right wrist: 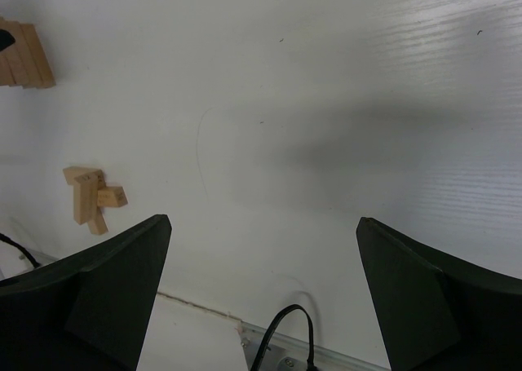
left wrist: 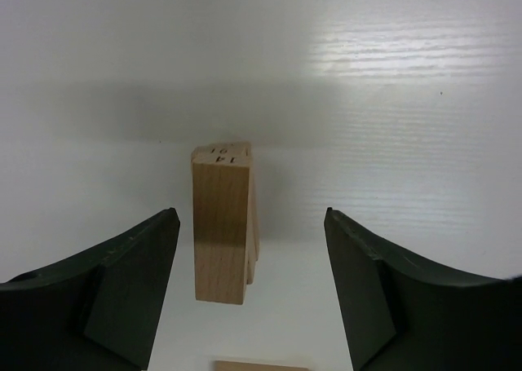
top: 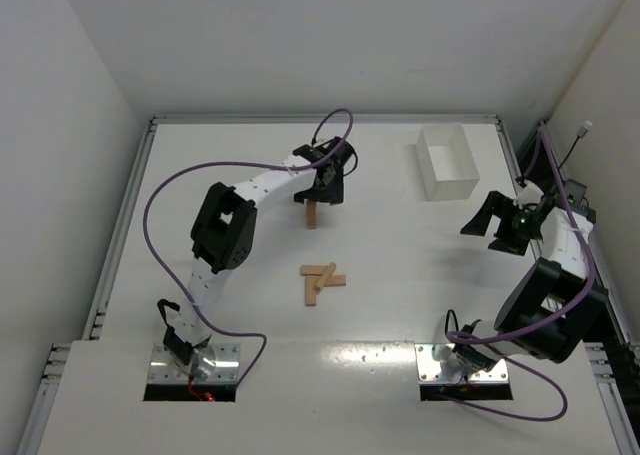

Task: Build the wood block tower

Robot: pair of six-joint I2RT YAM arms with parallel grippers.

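The tower [top: 312,215] is a short narrow stack of tan wood blocks on the white table, left of the bin. In the left wrist view its top block [left wrist: 220,232] lies lengthwise between my fingers, with lower blocks peeking out on its right. My left gripper [top: 322,189] hangs over it, open, with a gap between block and pad on each side [left wrist: 250,218]. The edge of another block [left wrist: 261,364] shows at the bottom of that view. Four loose wood blocks [top: 322,280] lie in a small heap mid-table [right wrist: 90,198]. My right gripper [top: 488,225] is open and empty at the right [right wrist: 263,220].
A white rectangular bin [top: 447,162] stands at the back right. Raised rails edge the table [top: 140,175]. The tower also shows at the top left corner of the right wrist view [right wrist: 24,57]. A black cable [right wrist: 289,338] lies near the right arm's base plate.
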